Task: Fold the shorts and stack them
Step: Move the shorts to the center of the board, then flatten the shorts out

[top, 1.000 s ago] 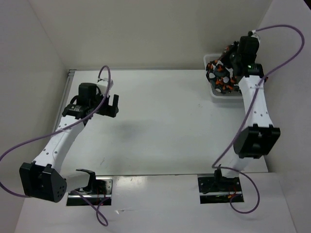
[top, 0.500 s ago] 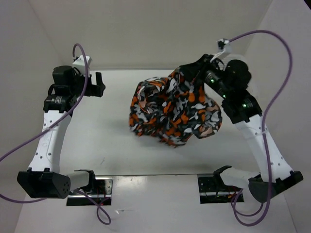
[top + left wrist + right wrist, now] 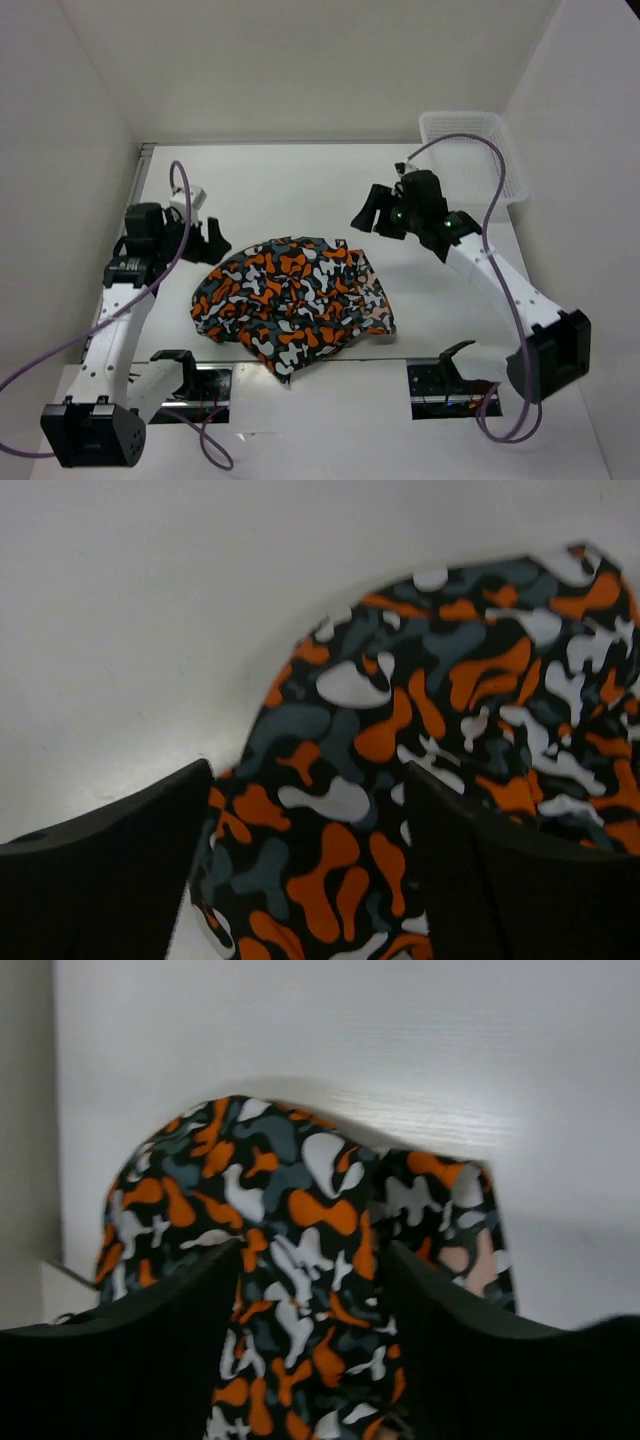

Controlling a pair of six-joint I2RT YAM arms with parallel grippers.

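Robot lab: white booth walls (image 3: 300, 70), table (image 3: 300, 190).

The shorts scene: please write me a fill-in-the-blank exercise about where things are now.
The shorts lie crumpled on the table, held by ____ gripper.
The white mesh basket stands at the table's far ____ corner.
The left gripper, beside the shorts, has its jaws ____.
Missing words: neither; right; open.

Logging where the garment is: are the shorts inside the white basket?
No, the shorts lie crumpled at the front edge of the table, apart from the basket at the far right.
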